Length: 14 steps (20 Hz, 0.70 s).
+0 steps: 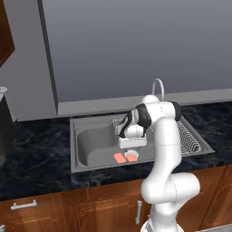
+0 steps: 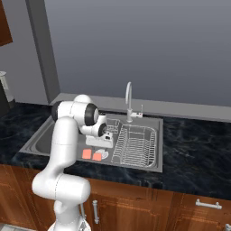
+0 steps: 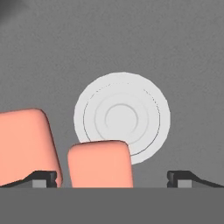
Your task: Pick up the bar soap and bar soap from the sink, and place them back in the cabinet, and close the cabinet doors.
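Two salmon-pink bar soaps lie side by side on the floor of the grey sink (image 1: 90,145), just beside the round drain (image 3: 122,117). One bar (image 3: 26,146) (image 1: 119,157) (image 2: 86,154) lies outside the left fingertip. The other bar (image 3: 100,164) (image 1: 132,157) (image 2: 97,156) sits between the fingertips, overlapping the drain's edge. My gripper (image 3: 113,179) (image 1: 132,150) (image 2: 98,148) points straight down a little above them, open, holding nothing. A strip of reddish-brown cabinet (image 1: 4,31) shows at the upper left edge; its inside and handles are out of view.
A wire dish rack (image 2: 135,145) fills the sink's right part and a small wire basket (image 2: 113,127) sits behind the hand. The faucet (image 2: 128,99) rises at the back. Dark stone counter (image 2: 194,153) surrounds the sink. A dark appliance (image 1: 4,127) stands at the left.
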Available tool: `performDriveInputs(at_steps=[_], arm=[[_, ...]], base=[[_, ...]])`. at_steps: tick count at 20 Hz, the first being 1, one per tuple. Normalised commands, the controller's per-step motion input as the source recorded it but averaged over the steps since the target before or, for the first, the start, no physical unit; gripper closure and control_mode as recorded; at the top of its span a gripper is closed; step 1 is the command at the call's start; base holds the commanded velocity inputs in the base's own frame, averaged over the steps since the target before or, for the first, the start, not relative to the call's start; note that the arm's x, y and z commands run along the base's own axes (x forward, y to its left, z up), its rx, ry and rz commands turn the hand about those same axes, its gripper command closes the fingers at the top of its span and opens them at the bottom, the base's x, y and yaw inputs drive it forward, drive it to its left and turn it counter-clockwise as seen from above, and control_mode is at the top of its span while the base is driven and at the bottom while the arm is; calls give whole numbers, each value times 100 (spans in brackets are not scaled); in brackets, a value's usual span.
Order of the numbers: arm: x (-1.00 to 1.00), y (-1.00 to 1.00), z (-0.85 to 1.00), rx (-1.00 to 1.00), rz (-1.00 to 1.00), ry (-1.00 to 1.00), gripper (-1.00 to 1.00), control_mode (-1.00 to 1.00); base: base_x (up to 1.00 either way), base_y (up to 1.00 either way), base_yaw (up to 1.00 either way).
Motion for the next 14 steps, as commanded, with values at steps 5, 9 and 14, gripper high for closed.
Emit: performDriveInputs(at_steps=[5,9,14], arm=[[-11,1,0,0,0,0,-100,-100],[-8,1,0,0,0,0,-100,-100],[-9,0,0,0,0,0,-100,-100]], base=[[0,0,0],[0,0,0],[0,0,0]])
